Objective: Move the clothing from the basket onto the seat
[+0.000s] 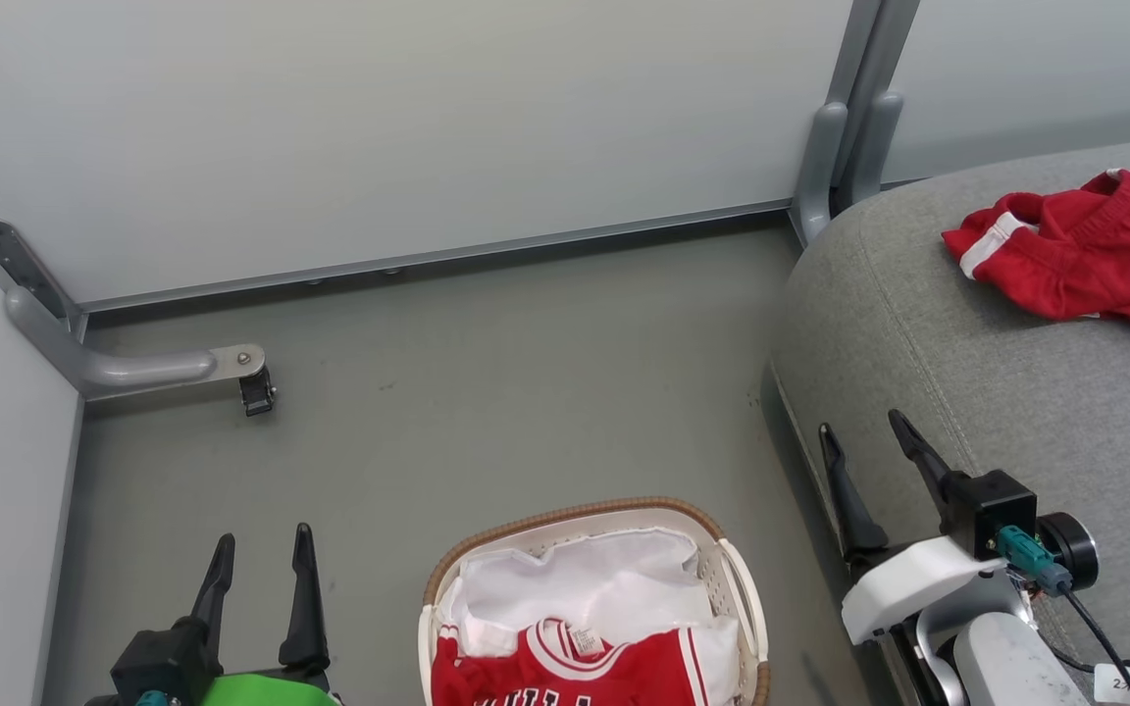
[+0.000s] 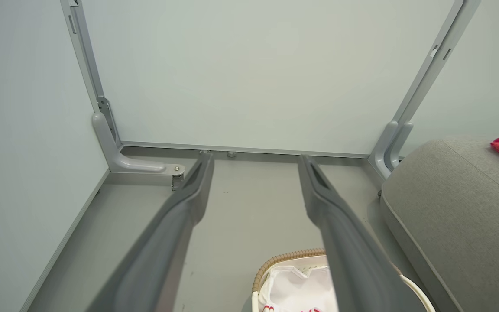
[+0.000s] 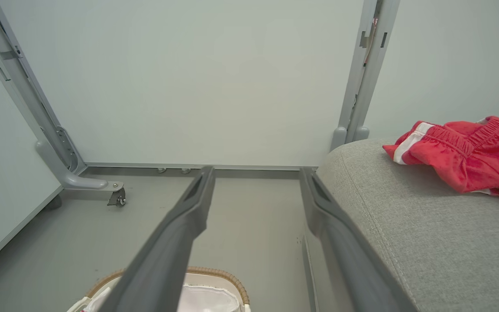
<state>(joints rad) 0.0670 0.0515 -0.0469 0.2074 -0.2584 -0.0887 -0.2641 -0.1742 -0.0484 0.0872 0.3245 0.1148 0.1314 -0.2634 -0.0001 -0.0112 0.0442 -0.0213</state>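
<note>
One jersey [image 1: 565, 672] is lying in the basket [image 1: 565, 515] at bottom centre; a red garment [image 1: 1085, 255] is sitting on the seat [image 1: 967, 392], upper right. Left gripper [image 1: 264, 534] and right gripper [image 1: 859, 422] are hanging empty, fingers apart. I'm judging a grab risks snagging the liner [image 1: 604, 579], dragging the basket.

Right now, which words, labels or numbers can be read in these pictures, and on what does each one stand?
White lettering on the red jersey in the basket: cut off by the picture's edge, unreadable.
Neck label of that jersey: too small to read.
White tag on the right arm's cable: blurred, perhaps a "2".
</note>
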